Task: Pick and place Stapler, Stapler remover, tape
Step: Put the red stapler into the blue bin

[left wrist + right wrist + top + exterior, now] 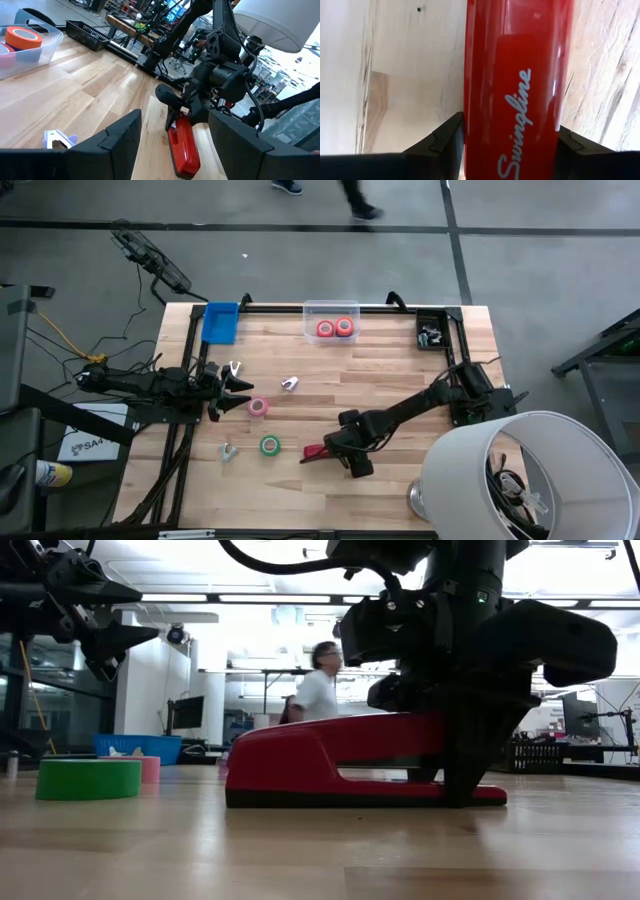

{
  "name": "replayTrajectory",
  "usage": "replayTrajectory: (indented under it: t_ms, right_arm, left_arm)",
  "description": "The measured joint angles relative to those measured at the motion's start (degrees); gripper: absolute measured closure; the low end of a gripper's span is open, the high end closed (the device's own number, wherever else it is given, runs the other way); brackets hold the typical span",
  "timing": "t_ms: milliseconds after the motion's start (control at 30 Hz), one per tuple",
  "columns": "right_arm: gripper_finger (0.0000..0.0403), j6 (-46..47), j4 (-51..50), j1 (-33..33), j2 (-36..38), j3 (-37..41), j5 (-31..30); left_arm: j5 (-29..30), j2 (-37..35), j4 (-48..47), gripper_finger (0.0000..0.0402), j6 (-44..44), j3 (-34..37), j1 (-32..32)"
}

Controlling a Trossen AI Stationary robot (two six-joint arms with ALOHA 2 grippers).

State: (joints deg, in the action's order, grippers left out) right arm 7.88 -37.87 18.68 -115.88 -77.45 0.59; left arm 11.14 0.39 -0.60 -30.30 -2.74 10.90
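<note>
Two end effectors are mine, and I take the views in turn.

From above, my right end effector (340, 452) reaches in over the near middle of the pale wooden worktop (400, 375), set on the long red stapler with the darker underside (316, 451). Only the stapler's tip shows past my fingers, pointing toward my left side. My left end effector (238, 392) hangs by the left edge, fingers apart and empty, just short of the pink tape roll (258, 407). The green tape roll (270, 445) lies nearer the front, and two red rolls sit in the clear plastic bin (331, 310) at the far edge.

At worktop height, the stapler's base rests flat on the wood, its long body level, with my right fingers coming down over its rear half.

My left wrist looks across at the right arm standing over the stapler, well apart from my left fingers (120, 140), which are spread with nothing between them.

My right wrist shows the stapler's glossy top filling the gap, one finger (442, 142) tight against each flank. I read that as a narrow grip across its width, with the long axis running straight ahead from me. The right arm is plainly the nearer one, so I judge the lift is its job
</note>
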Motion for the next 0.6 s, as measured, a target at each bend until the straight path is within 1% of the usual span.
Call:
replayTrajectory:
  t_ms: [200,367,600]
  right_arm:
    - [0.022,0.6,0.4,-0.4,1.9,0.0,0.4]
    - [0.022,1.2,0.2,-0.4,4.1,0.0,-1.1]
    - [0.022,1.8,-1.4,-1.4,5.7,-0.1,-1.3]
  left_arm:
    - [0.0,0.0,0.0,0.0173,0.0,0.0,0.0]
    - [0.0,0.0,0.0,0.0173,0.0,0.0,0.0]
    - [0.0,0.0,0.0,0.0173,0.0,0.0,0.0]
